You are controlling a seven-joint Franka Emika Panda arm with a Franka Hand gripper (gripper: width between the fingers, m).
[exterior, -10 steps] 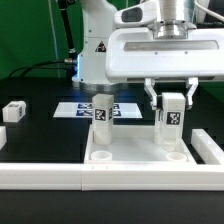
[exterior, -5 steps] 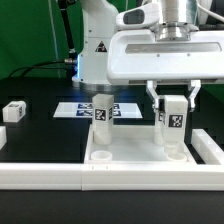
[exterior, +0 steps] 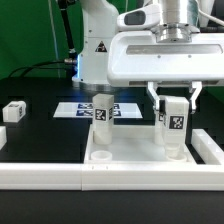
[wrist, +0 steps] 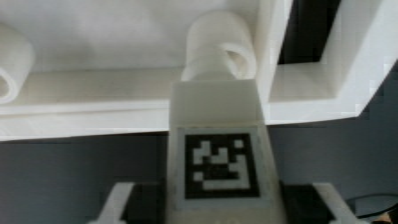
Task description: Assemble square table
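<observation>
Slab [exterior: 135, 148]: lies rim-up behind the rail [exterior: 60, 178]; unmoved.
Gripper [exterior: 173, 100]: clamped on a leg; fingers seen slightly turned since a second ago.
Held leg [exterior: 173, 122]: upright, lower end at the slab's corner hole on the exterior view's right; height unchanged, so it is judged still being lined up with the hole.
Second leg [exterior: 101, 115]: stands at the slab's other far corner.

The white square tabletop [exterior: 135, 150] lies flat. A first leg [exterior: 101, 118] and a second leg [exterior: 174, 122] are upright at two corners. A third leg [exterior: 14, 110] lies apart.
</observation>
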